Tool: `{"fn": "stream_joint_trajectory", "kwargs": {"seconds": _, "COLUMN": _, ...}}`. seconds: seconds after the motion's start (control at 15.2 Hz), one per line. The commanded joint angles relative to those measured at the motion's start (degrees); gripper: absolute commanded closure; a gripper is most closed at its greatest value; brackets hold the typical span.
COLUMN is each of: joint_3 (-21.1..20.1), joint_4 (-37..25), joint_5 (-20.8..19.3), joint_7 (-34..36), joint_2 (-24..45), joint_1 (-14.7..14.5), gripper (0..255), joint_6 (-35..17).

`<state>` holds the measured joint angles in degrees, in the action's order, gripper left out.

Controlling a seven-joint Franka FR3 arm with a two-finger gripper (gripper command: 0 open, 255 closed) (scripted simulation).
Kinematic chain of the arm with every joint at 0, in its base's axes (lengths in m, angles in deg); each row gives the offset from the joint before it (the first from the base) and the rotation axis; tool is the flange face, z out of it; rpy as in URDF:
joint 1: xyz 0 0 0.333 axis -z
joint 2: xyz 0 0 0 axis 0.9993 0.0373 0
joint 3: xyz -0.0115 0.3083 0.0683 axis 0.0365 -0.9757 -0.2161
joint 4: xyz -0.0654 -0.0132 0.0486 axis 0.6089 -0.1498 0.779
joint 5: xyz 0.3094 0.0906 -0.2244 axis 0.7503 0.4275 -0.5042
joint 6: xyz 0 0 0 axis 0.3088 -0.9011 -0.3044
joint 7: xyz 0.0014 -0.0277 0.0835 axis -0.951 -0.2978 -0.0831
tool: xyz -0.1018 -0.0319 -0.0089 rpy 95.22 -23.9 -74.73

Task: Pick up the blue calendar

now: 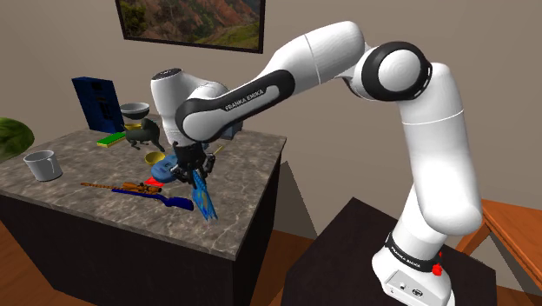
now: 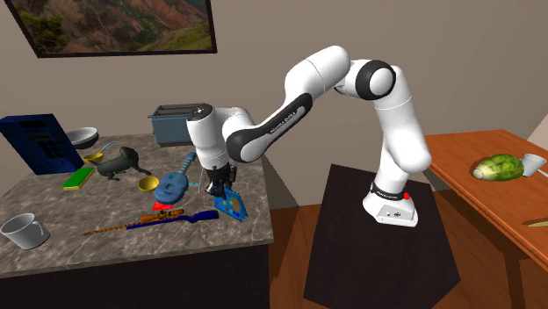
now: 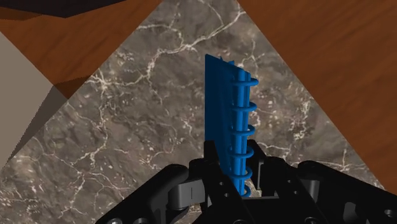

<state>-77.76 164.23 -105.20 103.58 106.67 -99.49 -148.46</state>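
The blue calendar (image 1: pixel 203 198), a spiral-bound stand-up one, hangs tilted near the front corner of the dark marble counter (image 1: pixel 234 165). My black gripper (image 1: pixel 187 167) is shut on its top edge. In the second exterior view the calendar (image 2: pixel 231 204) sits under the gripper (image 2: pixel 219 183), its lower edge at or just above the counter (image 2: pixel 105 246); I cannot tell which. In the wrist view the calendar (image 3: pixel 224 108) stands edge-on with its blue spiral showing, clasped between the fingers of the gripper (image 3: pixel 238 175), with marble beyond it.
Beside the calendar lie a blue toy guitar (image 2: pixel 176 183), a long toy rifle (image 2: pixel 158 219) and a yellow bowl (image 2: pixel 148 183). Farther back stand a dark blue box (image 2: pixel 39 143) and a grey box (image 2: pixel 171 123). A white mug (image 2: pixel 25 230) sits near the counter's far end.
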Motion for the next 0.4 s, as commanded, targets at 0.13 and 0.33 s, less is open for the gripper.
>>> {"fn": "stream_joint_trajectory", "kwargs": {"seconds": 0.13, "joint_3": -0.29, "joint_4": -2.03, "joint_5": 0.62, "joint_7": -0.75, "joint_2": -0.92, "joint_1": 0.02, "gripper": 255, "joint_6": 2.76}}
{"fn": "stream_joint_trajectory", "kwargs": {"seconds": 0.33, "joint_3": -0.37, "joint_4": -2.52, "joint_5": 0.79, "joint_7": -0.92, "joint_2": -1.2, "joint_1": 0.02, "gripper": 255, "joint_6": 3.49}}
